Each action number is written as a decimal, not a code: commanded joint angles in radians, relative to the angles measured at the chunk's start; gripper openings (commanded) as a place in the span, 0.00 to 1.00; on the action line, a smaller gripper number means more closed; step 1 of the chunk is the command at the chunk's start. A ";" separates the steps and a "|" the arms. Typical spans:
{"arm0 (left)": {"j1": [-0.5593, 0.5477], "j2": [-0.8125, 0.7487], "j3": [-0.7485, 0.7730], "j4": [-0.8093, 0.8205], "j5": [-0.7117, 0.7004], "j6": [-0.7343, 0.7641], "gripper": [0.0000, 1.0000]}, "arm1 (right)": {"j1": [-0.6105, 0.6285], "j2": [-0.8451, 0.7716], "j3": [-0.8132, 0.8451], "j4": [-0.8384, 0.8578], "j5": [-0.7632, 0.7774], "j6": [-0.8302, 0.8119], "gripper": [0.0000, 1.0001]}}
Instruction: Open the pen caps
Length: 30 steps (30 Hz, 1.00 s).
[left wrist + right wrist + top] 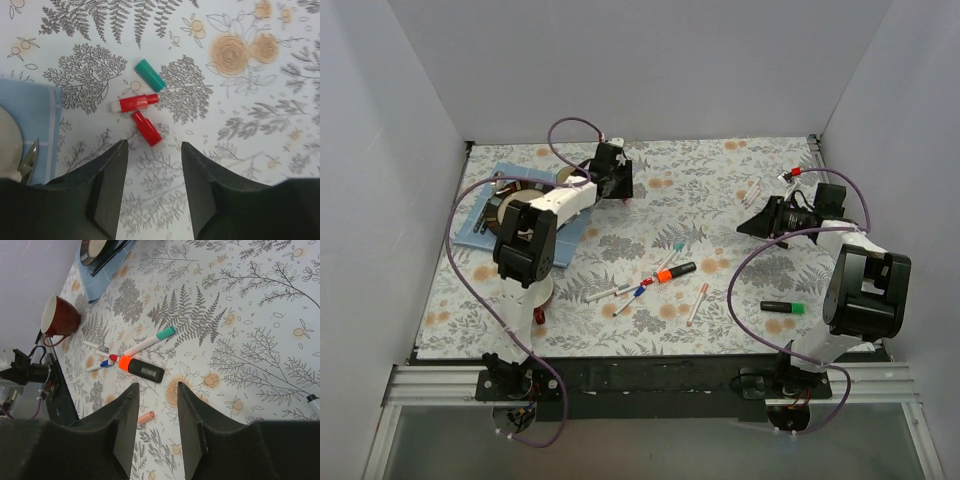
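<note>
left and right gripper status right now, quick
left gripper: open, nothing between the fingers
right gripper: open, nothing between the fingers

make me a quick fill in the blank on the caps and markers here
The loose cap farthest from the left tool is ____.
The mid-table black marker wears an ____ cap.
The black marker by the right arm wears a ____ cap.
The left tool's jaws stand ____, holding nothing.
Missing words: teal; orange; green; open.
</note>
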 commanded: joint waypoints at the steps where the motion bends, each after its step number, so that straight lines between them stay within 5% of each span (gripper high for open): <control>1: -0.002 -0.268 -0.076 0.023 0.084 0.024 0.49 | 0.007 -0.047 0.005 -0.067 0.005 -0.116 0.44; 10: 0.001 -0.704 -0.518 0.187 0.308 0.006 0.97 | 0.213 -0.078 0.043 -0.291 0.110 -0.567 0.49; 18: 0.004 -1.071 -0.809 0.260 0.399 0.033 0.98 | 0.552 -0.158 0.043 -0.497 0.294 -1.220 0.68; 30: 0.006 -1.180 -0.924 0.283 0.403 0.021 0.98 | 0.736 0.075 0.216 -0.517 0.532 -1.250 0.65</control>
